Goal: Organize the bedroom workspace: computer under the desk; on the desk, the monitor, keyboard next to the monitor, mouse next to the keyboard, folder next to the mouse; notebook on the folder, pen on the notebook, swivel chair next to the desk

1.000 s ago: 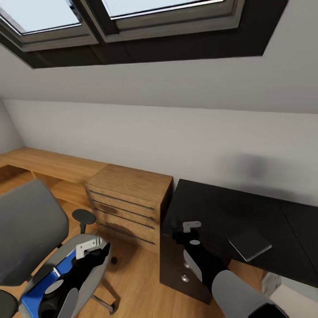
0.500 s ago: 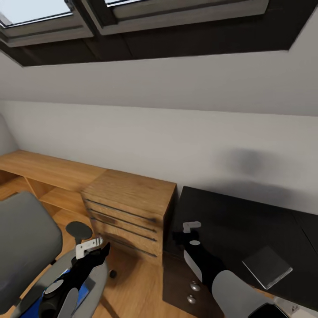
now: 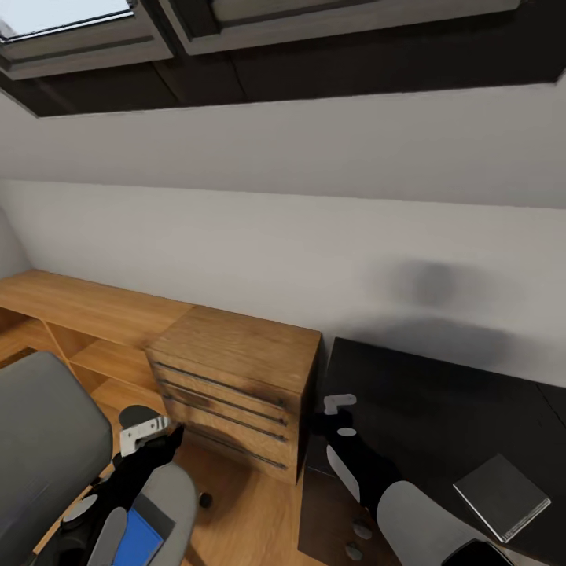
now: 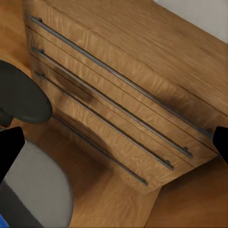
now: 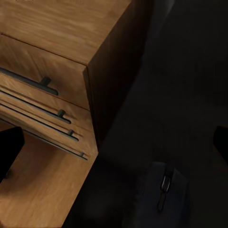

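Workspace overview: chair at left, black table at right

The left tool (image 3: 145,431) hangs over the swivel chair (image 3: 47,440), whose seat carries the folder (image 3: 137,538); the right tool (image 3: 339,404) hangs over the table (image 3: 440,393). Both tools stand spread wide and hold nothing. The notebook (image 3: 501,495) and the mouse (image 5: 164,192) lie on the table, beside the wooden cabinet (image 3: 244,369)

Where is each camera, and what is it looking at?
Head view: up on the robot, looking down at the wooden cabinet, desk and both arms.
Left wrist view: by the left gripper, facing the cabinet's drawers and the swivel chair.
Right wrist view: by the right gripper, facing the desk and mouse.
All three see the cabinet.
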Motion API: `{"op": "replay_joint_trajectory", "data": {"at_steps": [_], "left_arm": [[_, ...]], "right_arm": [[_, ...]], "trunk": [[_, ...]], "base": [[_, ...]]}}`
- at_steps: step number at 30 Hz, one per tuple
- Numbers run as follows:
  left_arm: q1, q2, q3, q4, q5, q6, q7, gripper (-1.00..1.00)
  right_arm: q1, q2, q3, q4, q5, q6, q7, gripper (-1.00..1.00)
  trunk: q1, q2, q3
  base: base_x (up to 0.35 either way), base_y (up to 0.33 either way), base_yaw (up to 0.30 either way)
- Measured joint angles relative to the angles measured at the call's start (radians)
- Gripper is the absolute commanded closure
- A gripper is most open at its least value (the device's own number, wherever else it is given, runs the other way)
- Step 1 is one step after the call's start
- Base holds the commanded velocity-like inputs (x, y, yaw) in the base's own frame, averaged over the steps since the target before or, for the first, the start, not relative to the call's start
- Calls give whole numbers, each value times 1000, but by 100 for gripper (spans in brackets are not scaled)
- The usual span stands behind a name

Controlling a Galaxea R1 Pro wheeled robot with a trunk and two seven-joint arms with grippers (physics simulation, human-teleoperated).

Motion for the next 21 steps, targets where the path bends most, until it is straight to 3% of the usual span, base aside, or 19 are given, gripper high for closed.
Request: {"op": "replay_joint_trajectory", "data": {"at_steps": [2, 3, 7, 20, 21], "left_arm": [[0, -3, 33, -3, 1, 0, 0, -100], [1, -5, 80, -4, 10, 0, 0, -100], [0, -7, 117, -5, 24, 0, 0, -100], [1, -9, 120, -5, 26, 0, 0, -100], [0, -9, 119, -5, 26, 0, 0, -100]], "right_arm": [[0, 0, 0, 0, -1, 0, 2, -100], [0, -1, -1, 0, -3, -1, 2, -100], [0, -1, -2, -1, -5, -8, 2, -100], [0, -3, -12, 0, -6, -5, -4, -100], [0, -4, -32, 2, -7, -1, -6, -100]], "trunk": [[8, -14, -6], [11, -21, -9], [27, -49, -22], [77, -140, -63], [81, -147, -66]], "base": [[6, 4, 0], [2, 2, 0], [1, 1, 0], [0, 0, 0], [0, 0, 0]]}}
